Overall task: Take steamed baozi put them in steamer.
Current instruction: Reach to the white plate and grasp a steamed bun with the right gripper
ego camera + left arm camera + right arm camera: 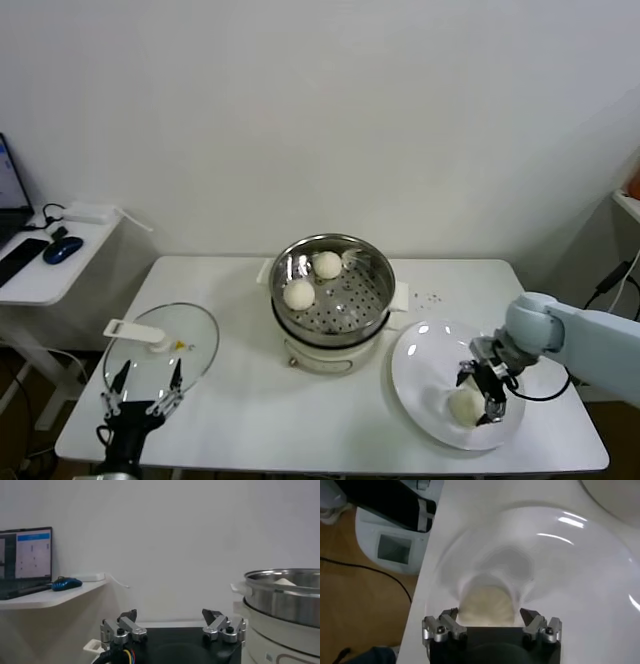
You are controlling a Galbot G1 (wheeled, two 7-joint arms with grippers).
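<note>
**Our right gripper straddles the last baozi on the plate**

One steamed baozi (465, 406) lies on the white plate (420, 352) at the right of the table, toward the plate's near-right side. Two more baozi (299, 294) sit inside the steamer (375, 262), both in its left half on the perforated floor, one nearer the back wall (327, 264) and one nearer us, close together.

Our right gripper (487, 402) is lowered over the plate with its fingers spread wide. In the right wrist view the bun (487, 607) sits in the gap between the two fingertips (449, 614), one to each side of it; we cannot tell whether either tip touches the dough. The right arm (590, 340) comes in from the right edge of the table, its forearm running leftward, and the wrist bends down so that the fingers point at the plate.

The steamer stands at the middle of the table on its white cooker base (320, 358), just left of the plate.

Our left gripper (145, 393) waits at the near-left corner of the table, fingers spread and holding nothing, just in front of the glass lid (190, 345) with its white handle (135, 333). Farther left stands a side desk (40, 280) carrying a blue mouse (62, 250).
</note>
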